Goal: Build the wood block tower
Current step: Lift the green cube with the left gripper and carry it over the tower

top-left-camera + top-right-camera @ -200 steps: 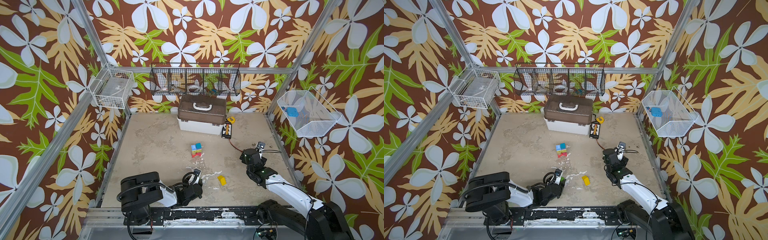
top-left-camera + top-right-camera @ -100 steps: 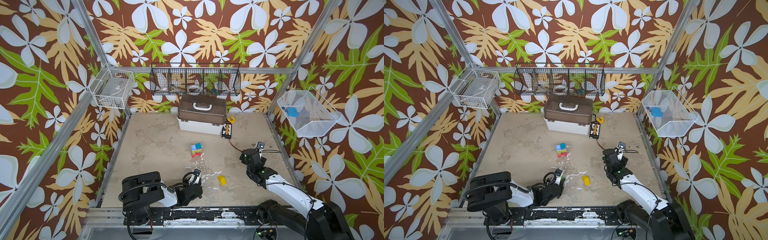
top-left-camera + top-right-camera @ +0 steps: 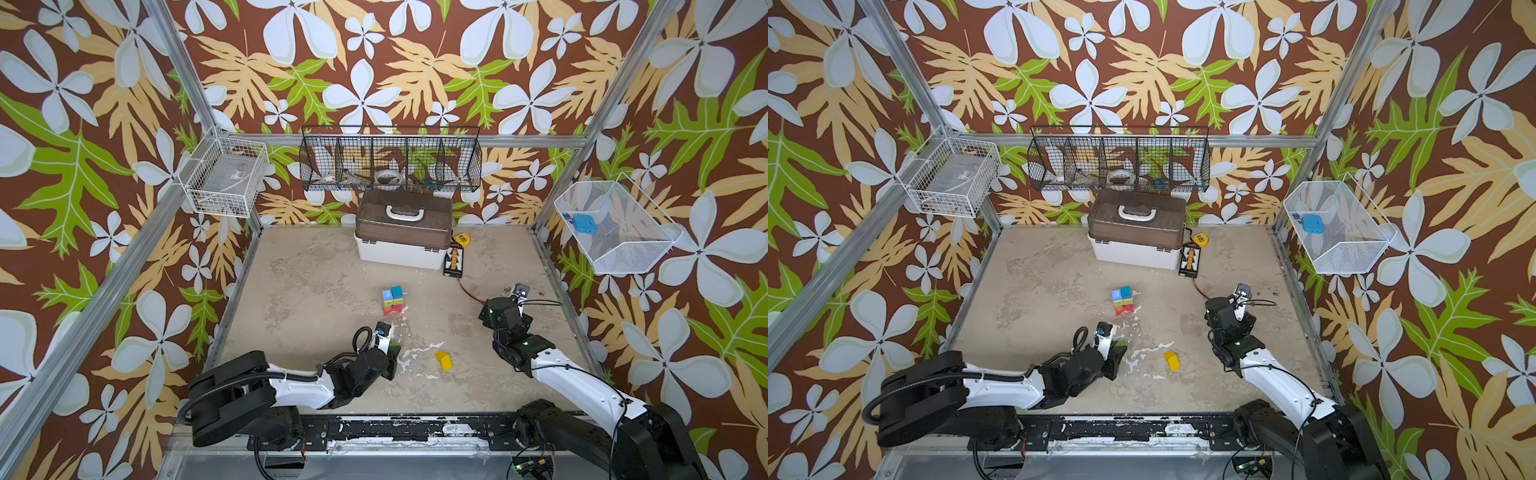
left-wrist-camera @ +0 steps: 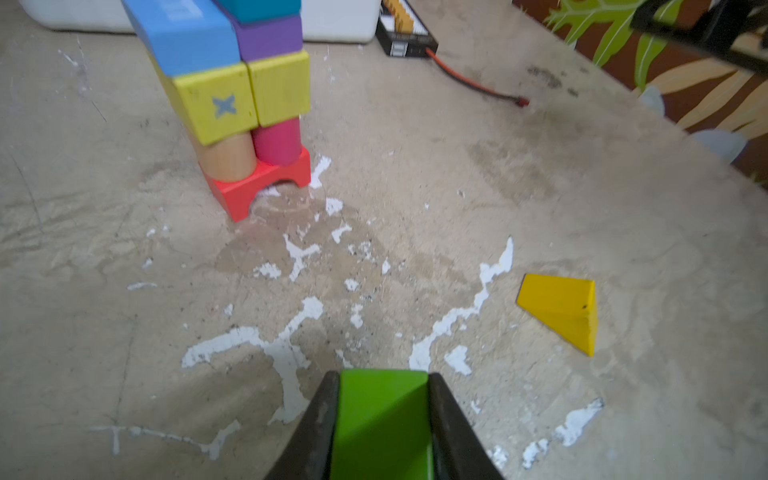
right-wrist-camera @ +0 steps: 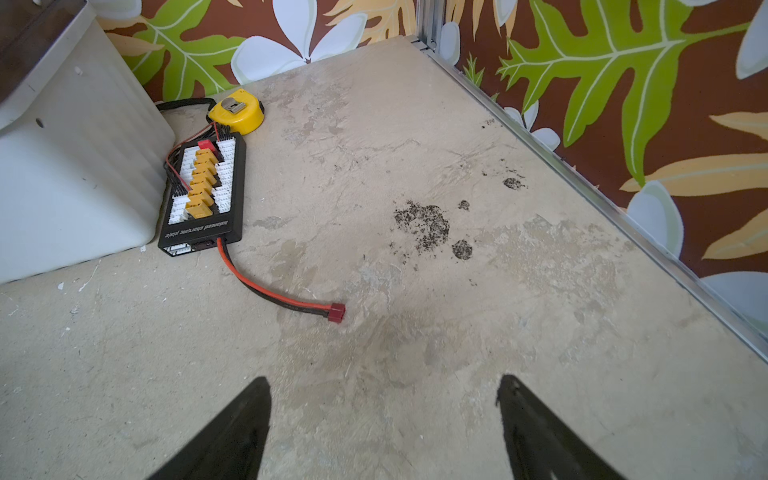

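The tower (image 3: 392, 300) (image 3: 1122, 301) (image 4: 245, 104) stands mid-table: a red arch piece at the bottom, tan and pink cylinders on it, two yellow cubes, then blue, purple and teal blocks on top. My left gripper (image 3: 394, 351) (image 3: 1120, 348) (image 4: 380, 380) is low over the table in front of the tower, shut on a green block (image 4: 382, 419). A yellow wedge-shaped block (image 3: 443, 360) (image 3: 1171, 360) (image 4: 561, 309) lies loose to its right. My right gripper (image 5: 384, 386) is open with nothing between its fingers, over bare table at the right.
A white box with a brown lid (image 3: 402, 235) stands at the back. Beside it lie a black charging board (image 5: 203, 195) with a red-black cable (image 5: 274, 286) and a yellow tape measure (image 5: 237, 111). Wire baskets (image 3: 390, 164) hang on the walls.
My left gripper has closed onto the green block. It has lifted a little, and only my right arm stays where it was.
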Motion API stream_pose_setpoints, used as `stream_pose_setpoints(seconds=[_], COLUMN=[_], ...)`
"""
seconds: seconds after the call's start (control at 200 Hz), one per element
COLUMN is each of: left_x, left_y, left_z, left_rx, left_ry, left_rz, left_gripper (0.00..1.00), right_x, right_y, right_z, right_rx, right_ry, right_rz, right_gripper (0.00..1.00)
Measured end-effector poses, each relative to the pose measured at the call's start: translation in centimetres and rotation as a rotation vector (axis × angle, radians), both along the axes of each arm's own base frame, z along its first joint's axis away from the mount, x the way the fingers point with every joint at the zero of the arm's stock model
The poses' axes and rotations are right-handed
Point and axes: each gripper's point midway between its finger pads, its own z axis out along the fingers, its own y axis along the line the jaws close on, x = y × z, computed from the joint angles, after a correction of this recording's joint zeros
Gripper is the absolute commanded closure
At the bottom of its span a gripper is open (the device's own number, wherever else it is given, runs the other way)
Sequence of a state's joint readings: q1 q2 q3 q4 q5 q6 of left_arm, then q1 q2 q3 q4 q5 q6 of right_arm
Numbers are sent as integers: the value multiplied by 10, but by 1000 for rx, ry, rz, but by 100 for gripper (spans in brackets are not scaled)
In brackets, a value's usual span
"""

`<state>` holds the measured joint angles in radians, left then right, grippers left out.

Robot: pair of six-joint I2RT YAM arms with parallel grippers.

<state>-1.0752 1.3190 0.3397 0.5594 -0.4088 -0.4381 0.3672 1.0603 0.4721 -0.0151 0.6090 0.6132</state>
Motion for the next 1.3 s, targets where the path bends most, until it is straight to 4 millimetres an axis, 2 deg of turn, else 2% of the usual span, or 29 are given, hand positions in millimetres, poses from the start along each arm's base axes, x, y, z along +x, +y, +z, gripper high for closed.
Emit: stream_pose_setpoints(seconds=[0.08,0.27,0.415,0.515,0.616,0.746,0.926,1.031,1.181,1.301], left_x=[10,46,65,92,113,123,139,129,99,85], left_y=[5,20,1,0,8,18,50,47,40,32], left_z=[26,94,159,181,177,162,133,116,90,91], left_rx=[-34,-130,-123,-73,3,110,186,198,229,230], left_ry=[-36,-103,-204,-241,-241,-255,-246,-269,-350,-424], left_rz=[16,74,-3,-39,-77,-146,-191,-320,-507,-641], left_gripper=[100,100,100,100,100,100,100,100,100,100], right_x=[0,-8,-13,-14,-13,-12,-12,-12,-12,-12], right_y=[0,-3,-4,-3,-1,0,0,0,0,0], right_z=[1,6,8,10,12,12,12,11,11,13], right_rx=[3,13,28,36,45,49,47,46,46,48], right_ry=[-7,-46,-77,-92,-107,-111,-110,-107,-108,-115], right_rz=[1,8,13,23,31,36,37,37,37,36], right_gripper=[15,11,9,9,9,9,9,9,9,8])
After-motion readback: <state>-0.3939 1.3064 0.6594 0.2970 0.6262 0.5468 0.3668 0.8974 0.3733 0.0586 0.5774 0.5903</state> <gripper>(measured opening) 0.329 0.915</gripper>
